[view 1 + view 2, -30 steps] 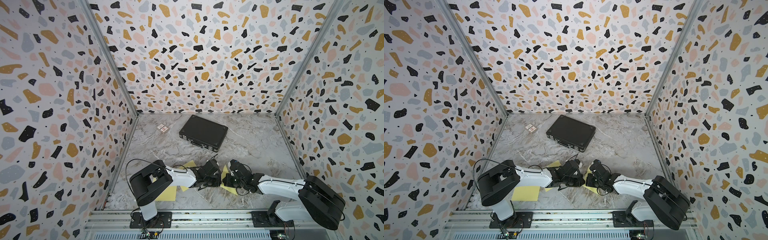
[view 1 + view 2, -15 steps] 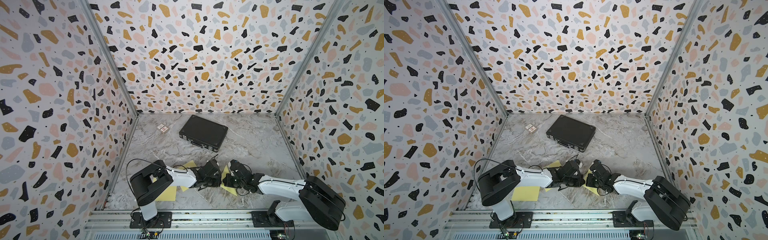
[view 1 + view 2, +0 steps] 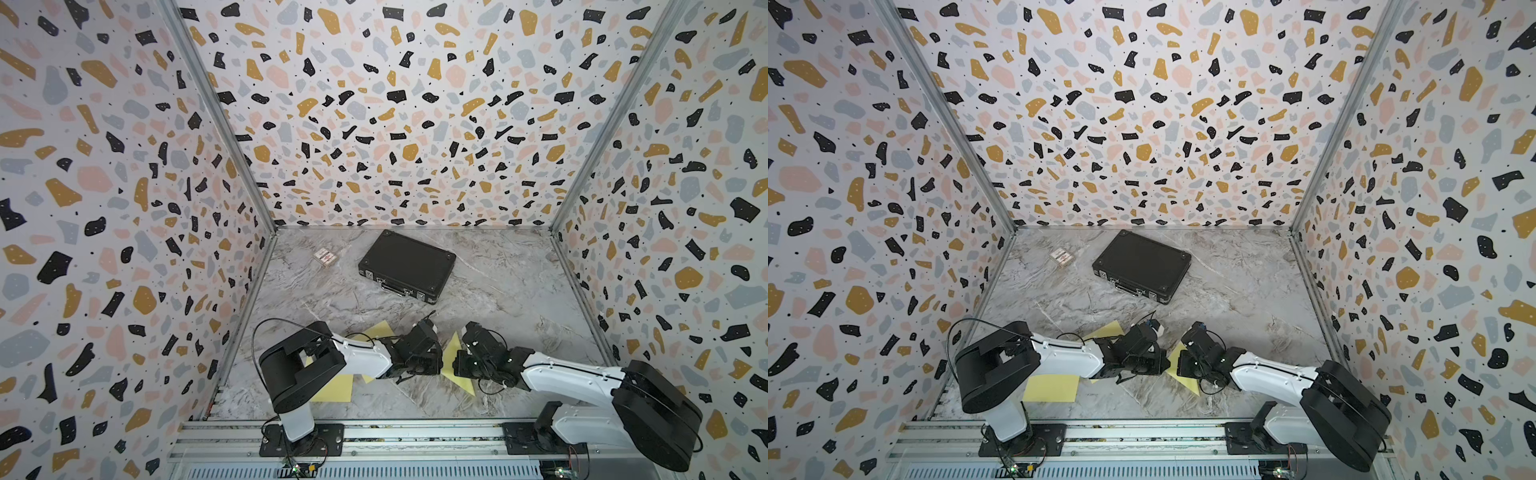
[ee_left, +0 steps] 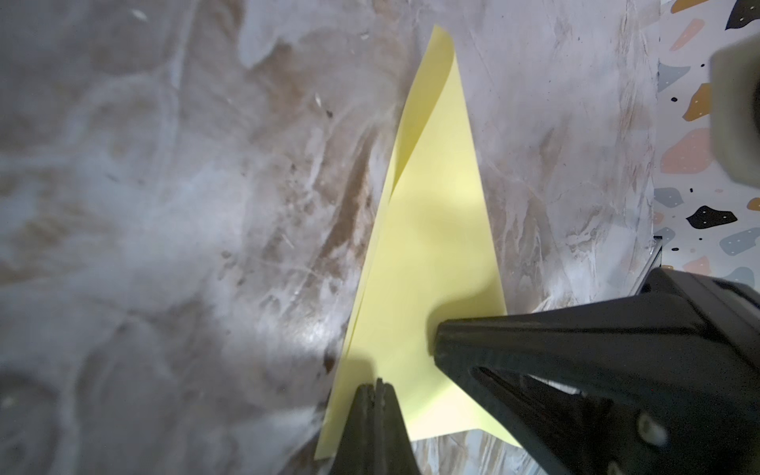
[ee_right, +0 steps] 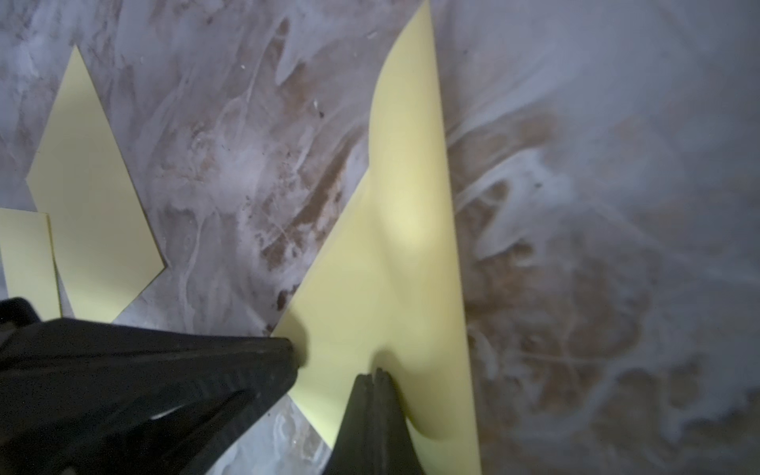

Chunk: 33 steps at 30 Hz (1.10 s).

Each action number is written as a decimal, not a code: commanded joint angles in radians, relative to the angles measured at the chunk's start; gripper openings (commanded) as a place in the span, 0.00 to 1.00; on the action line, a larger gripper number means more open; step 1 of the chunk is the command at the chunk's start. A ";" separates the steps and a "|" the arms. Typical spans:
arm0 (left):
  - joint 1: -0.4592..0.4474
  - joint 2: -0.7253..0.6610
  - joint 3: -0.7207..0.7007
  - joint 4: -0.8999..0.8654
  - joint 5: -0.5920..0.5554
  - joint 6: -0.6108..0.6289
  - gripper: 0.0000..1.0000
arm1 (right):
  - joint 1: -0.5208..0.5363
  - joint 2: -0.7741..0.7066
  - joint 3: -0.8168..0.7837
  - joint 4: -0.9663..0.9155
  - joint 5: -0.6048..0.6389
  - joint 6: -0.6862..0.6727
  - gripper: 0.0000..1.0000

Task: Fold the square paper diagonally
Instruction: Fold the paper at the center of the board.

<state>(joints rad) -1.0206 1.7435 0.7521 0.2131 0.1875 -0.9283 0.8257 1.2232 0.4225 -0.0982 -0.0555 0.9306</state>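
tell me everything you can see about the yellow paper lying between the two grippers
The yellow paper is thin, pale and plain, folded over into a long triangle on the marbled table. It is not pressed flat: its two layers gape near one tip, and in the right wrist view one edge bulges upward. The shut left gripper and the shut right gripper both rest their tips on it.

A closed black case [image 3: 407, 266] lies near a small packet [image 3: 325, 256] on the marble tabletop [image 3: 498, 291].
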 commanded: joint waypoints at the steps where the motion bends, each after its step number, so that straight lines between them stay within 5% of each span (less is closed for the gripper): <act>1: 0.000 0.068 -0.047 -0.234 -0.121 0.018 0.00 | -0.009 -0.055 -0.039 -0.105 0.058 -0.012 0.02; 13: -0.006 0.067 -0.046 -0.259 -0.146 0.031 0.00 | -0.111 -0.220 -0.107 -0.176 0.003 -0.038 0.06; 25: -0.010 0.066 -0.037 -0.265 -0.147 0.034 0.00 | -0.126 -0.427 -0.232 -0.037 -0.206 0.188 0.46; 33: -0.012 0.067 -0.027 -0.277 -0.153 0.037 0.00 | -0.123 -0.421 -0.309 0.160 -0.278 0.324 0.50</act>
<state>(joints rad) -1.0420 1.7405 0.7670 0.1818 0.1356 -0.9100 0.7021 0.7803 0.1215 0.0006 -0.2966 1.1896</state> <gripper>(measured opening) 0.048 0.498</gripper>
